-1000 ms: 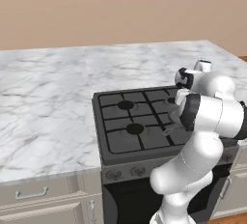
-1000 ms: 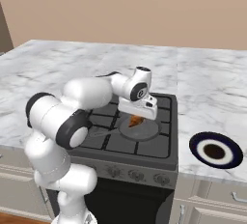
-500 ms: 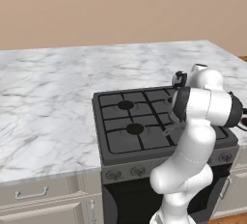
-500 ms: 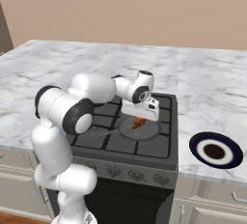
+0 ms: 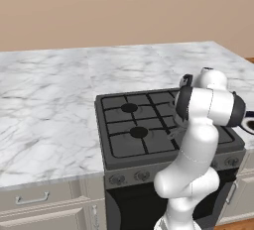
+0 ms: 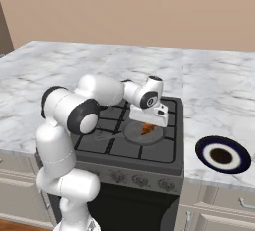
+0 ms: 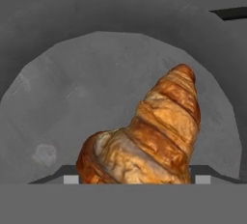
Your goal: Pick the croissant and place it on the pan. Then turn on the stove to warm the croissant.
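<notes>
Left base view: dark grey-black gas stove (image 5: 144,132) set in the white marble counter (image 5: 49,105); arm over its right half.
Right base view: gripper (image 6: 149,123) over the shallow round dark-grey pan (image 6: 133,132) on the stove's front right burner. Dark-rimmed brown-centred bowl (image 6: 222,155) near the counter's front edge.
Hand view: orange-brown croissant (image 7: 144,136) clamped between the fingers, just above the pan floor; contact cannot be told.

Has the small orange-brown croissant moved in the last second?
Yes. The croissant has shifted right and down, toward the stove's front, over the round dark-grey pan.
</notes>
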Robot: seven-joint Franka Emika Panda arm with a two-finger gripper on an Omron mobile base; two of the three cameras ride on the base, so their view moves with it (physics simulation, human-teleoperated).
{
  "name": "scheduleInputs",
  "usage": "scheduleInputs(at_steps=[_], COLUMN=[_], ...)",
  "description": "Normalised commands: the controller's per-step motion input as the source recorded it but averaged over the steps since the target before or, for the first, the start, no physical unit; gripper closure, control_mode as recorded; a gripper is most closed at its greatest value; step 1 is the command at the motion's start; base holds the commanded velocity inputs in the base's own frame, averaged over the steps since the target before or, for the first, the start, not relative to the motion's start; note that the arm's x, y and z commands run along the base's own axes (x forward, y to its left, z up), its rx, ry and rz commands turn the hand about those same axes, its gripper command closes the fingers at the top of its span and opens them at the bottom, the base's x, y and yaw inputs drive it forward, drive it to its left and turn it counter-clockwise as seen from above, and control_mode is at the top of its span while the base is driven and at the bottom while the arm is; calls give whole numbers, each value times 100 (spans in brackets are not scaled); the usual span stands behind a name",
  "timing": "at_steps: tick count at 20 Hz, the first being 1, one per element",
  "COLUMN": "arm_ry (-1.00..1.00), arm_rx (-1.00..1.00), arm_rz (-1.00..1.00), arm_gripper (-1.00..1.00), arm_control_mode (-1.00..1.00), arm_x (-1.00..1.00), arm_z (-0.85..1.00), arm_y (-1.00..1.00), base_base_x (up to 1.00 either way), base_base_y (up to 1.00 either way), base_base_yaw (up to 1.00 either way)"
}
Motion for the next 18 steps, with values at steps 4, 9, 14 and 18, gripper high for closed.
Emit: scheduleInputs(at_steps=[4, 9, 14, 18], arm_ry=[0, 0, 0, 0], arm_rx=[0, 0, 0, 0], arm_rz=[0, 0, 0, 0], arm_gripper=[100, 100, 100, 100], arm_control_mode=[-100, -100, -100, -100], arm_x=[1, 0, -7, -36], arm_z=[-11, -15, -11, 0], arm_y=[3, 12, 18, 13], base_base_x=[0, 0, 0, 0], base_base_y=[0, 0, 0, 0], base_base_yaw=[0, 0, 0, 0])
